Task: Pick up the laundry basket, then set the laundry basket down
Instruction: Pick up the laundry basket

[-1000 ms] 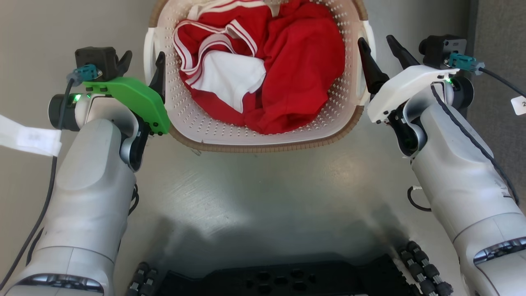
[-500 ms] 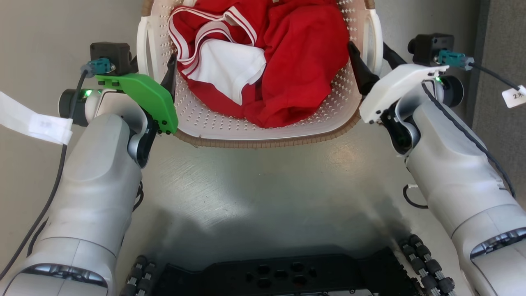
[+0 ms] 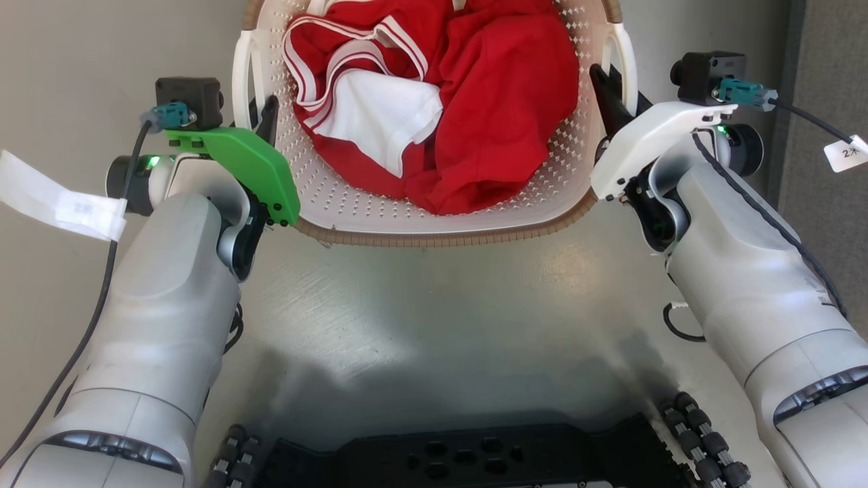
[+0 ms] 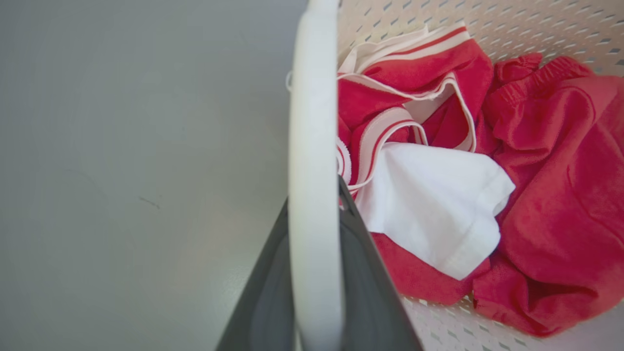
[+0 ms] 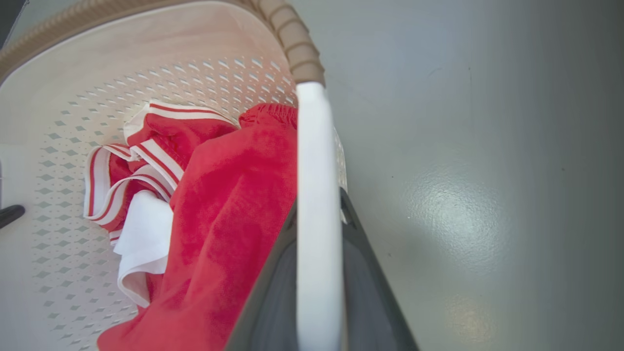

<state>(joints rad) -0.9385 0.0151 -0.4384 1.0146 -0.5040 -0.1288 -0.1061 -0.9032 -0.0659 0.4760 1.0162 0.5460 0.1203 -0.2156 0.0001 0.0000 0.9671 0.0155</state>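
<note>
One laundry basket (image 3: 434, 238), far rim out of frame.

Smooth grey floor (image 3: 420, 298), glossy, with pale glare patches and faint scuffs. A darker textured strip (image 3: 827, 102) runs along its right edge. The robot's black wheeled base (image 3: 461, 461) stands on it. Whether the laundry basket (image 3: 434, 238) touches it: cannot tell.

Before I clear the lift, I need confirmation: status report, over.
Left gripper shut on left handle. Right gripper shut on right handle. Basket holds clothes. No obstruction seen on floor.
</note>
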